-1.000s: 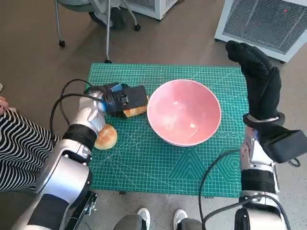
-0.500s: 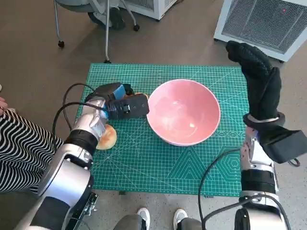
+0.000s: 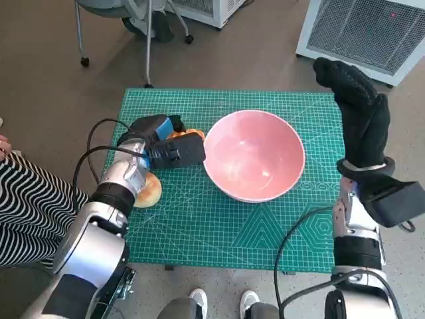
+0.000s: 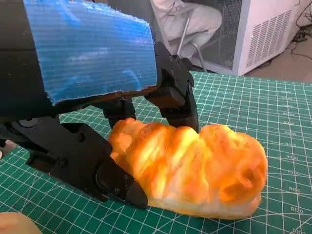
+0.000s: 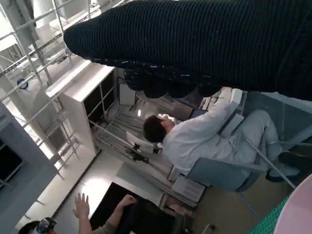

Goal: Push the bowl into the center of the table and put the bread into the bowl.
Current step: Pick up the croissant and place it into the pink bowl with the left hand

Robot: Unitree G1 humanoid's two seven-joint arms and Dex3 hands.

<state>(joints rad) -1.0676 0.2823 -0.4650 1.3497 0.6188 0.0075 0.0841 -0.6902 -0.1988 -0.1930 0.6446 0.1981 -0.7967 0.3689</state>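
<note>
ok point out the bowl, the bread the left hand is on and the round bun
pink bowl point(image 3: 255, 158), head view, bare inside
bread point(image 4: 195, 168), left wrist view, top crust
round bun point(image 3: 150, 191), head view, visible top
left hand point(image 3: 169, 147), head view, its back

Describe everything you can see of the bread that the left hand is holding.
The bread is a golden, glossy, lumpy roll, browner at one end and paler underneath. It lies on the green cutting mat, beside the pink bowl. The left hand grips it, black fingers pressed against both sides.

Pink bowl point(image 3: 255, 157), green gridded mat point(image 3: 199, 226)
</note>
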